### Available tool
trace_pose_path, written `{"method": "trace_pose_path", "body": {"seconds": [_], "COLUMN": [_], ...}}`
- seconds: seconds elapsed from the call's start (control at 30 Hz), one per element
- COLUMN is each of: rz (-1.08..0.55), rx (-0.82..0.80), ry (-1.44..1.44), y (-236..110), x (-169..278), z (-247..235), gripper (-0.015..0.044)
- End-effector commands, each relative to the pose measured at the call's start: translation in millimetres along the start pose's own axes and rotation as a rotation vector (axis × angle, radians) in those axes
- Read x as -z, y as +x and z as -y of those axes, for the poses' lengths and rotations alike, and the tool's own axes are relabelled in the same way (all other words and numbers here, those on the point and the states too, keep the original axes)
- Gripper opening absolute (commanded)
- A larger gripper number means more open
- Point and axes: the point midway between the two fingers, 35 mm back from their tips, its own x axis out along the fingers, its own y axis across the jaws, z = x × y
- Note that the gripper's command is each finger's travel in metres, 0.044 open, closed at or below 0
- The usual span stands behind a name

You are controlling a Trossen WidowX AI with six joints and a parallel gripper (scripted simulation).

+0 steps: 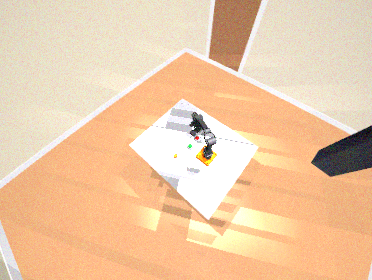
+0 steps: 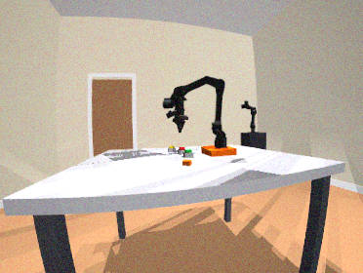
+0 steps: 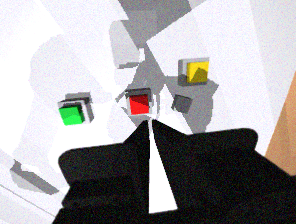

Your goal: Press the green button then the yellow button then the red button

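Observation:
Three square buttons sit on the white table [image 3: 45, 45] [image 2: 146, 177] [image 1: 220, 187]. In the wrist view the green button [image 3: 71, 114] is on the left, the red button [image 3: 139, 104] in the middle and the yellow button [image 3: 197, 71] at the upper right. They also show small in the exterior view: yellow [image 2: 172, 148], red [image 2: 181, 149], green [image 2: 187, 152]. The top view shows the red button [image 1: 197, 137] and the green button [image 1: 189, 146]. My gripper [image 3: 149, 124] [image 2: 180, 129] is shut and empty. It hangs well above the table with its tips pointing down over the red button, clear of it.
A small dark grey block [image 3: 181, 103] lies between the red and yellow buttons. An orange block [image 2: 186, 162] [image 1: 175, 155] lies on the table in front of the buttons. The arm's orange base [image 2: 219, 151] [image 1: 206, 157] stands to the right. The table edge [image 3: 282, 125] is close on the right.

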Motion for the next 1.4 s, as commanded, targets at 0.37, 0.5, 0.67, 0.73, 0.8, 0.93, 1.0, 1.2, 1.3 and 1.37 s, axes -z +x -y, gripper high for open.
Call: {"method": "trace_pose_path", "body": {"seconds": [0.37,0.5,0.67,0.73,0.8,0.93,1.0,1.2,1.3,1.37], "rz": [-0.004,-0.004,-0.004,-0.004,-0.004,-0.004,-0.004,-0.004,-0.004,-0.004], "rx": [-0.004,-0.004,-0.004,-0.004,-0.004,-0.004,-0.004,-0.004,-0.004,-0.004], "ry": [0.011,0.011,0.011,0.011,0.011,0.011,0.011,0.011,0.011,0.011], "y": [65.7,65.9,72.9,76.1,79.4,85.8,89.0,98.1,99.2,99.2], "x": [8.8,8.8,8.5,8.4,8.4,8.4,8.5,9.0,9.1,9.1], "z": [-10.6,-10.6,-10.4,-10.4,-10.4,-10.4,-10.5,-10.8,-10.8,-10.8], "gripper": [0.0020,0.0020,0.0020,0.0020,0.0020,0.0020,0.0020,0.0020,0.0020,0.0020]}}
